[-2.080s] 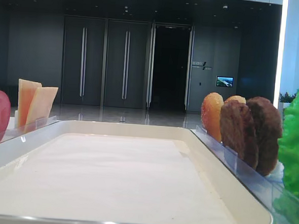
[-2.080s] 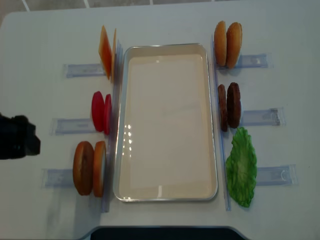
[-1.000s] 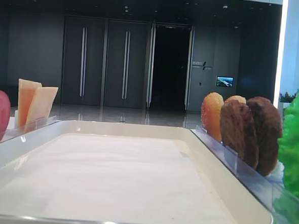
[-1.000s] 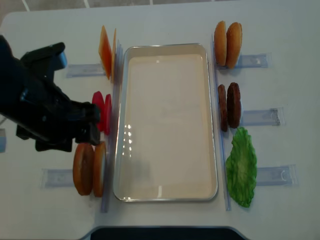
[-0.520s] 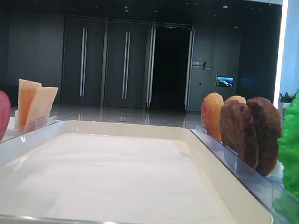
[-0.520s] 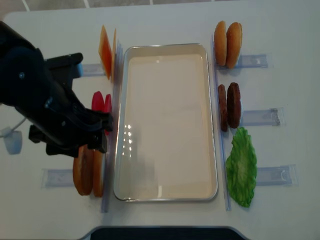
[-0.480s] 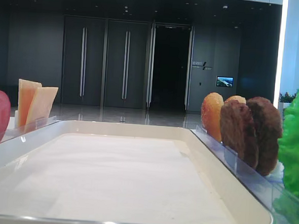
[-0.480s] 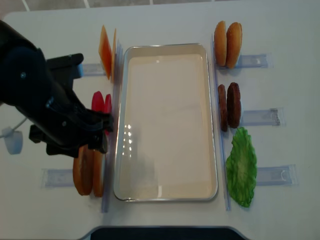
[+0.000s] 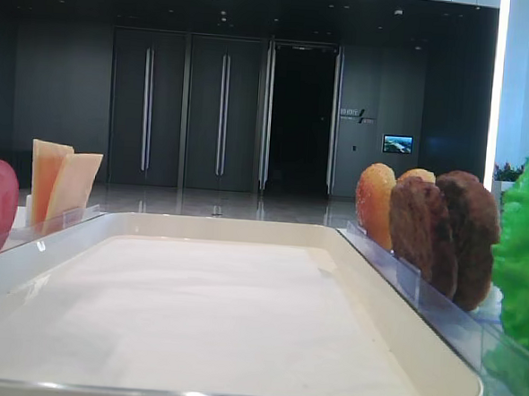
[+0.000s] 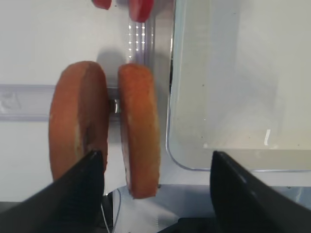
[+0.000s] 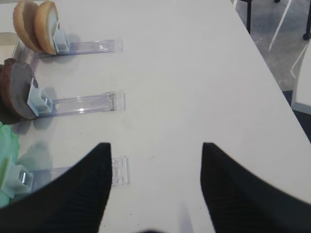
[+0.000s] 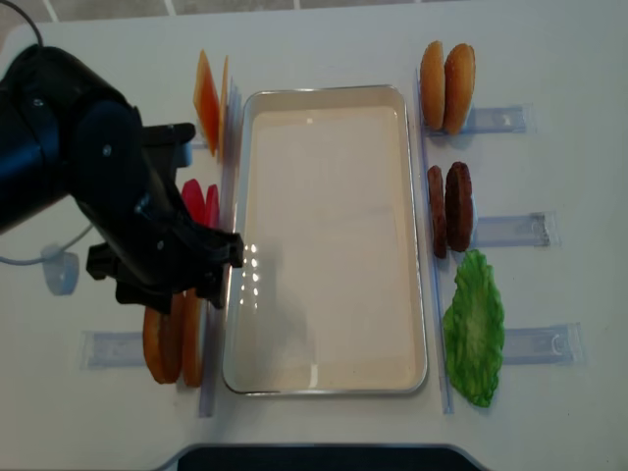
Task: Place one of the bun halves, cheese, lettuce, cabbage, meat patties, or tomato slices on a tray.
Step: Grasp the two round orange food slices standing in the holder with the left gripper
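No food had yet been placed: the tray lay in the middle of the table and held nothing. The whole transfer remained to be done.

The left claw hung with its jaws spread wide and nothing between them, above the near-left pair of bun halves. The bun half nearer the tray lay between the fingers in the left wrist view; no contact was visible. Judged from this pose, the step in hand was the approach to grasp that bun half.

The right claw was likewise released, poised over bare table on the right, well apart from the food.

Each food stood on edge in a clear holder beside the tray. Left side: cheese far, tomato slices middle, bun halves near. Right side: a second bun pair far, meat patties middle, lettuce near.
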`<control>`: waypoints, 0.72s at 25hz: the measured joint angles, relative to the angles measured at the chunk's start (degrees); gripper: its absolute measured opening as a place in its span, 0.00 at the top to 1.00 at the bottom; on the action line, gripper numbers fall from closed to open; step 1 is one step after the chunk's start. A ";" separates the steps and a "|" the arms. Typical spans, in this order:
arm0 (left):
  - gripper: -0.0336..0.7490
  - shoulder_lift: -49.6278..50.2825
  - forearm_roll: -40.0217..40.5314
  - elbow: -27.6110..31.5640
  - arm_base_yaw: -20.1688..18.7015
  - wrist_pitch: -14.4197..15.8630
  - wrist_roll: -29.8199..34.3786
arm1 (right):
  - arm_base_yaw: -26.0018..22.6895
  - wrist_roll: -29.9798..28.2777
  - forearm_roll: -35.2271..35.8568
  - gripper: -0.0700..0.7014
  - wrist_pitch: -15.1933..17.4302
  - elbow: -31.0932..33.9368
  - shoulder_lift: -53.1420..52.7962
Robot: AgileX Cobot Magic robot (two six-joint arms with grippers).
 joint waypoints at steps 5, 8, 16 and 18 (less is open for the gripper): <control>0.30 2.66 0.05 0.00 0.00 -0.49 0.00 | 0.00 0.00 0.00 0.37 0.00 0.00 0.00; 0.30 3.97 0.09 -0.06 0.00 -0.56 0.00 | 0.00 0.00 0.00 0.37 0.00 0.00 0.00; 0.30 6.48 0.67 -0.06 0.00 -0.56 1.27 | 0.00 0.00 0.00 0.37 0.00 0.00 0.00; 0.30 6.82 1.02 -0.06 0.00 -0.56 1.31 | 0.00 0.00 0.00 0.37 0.00 0.00 0.00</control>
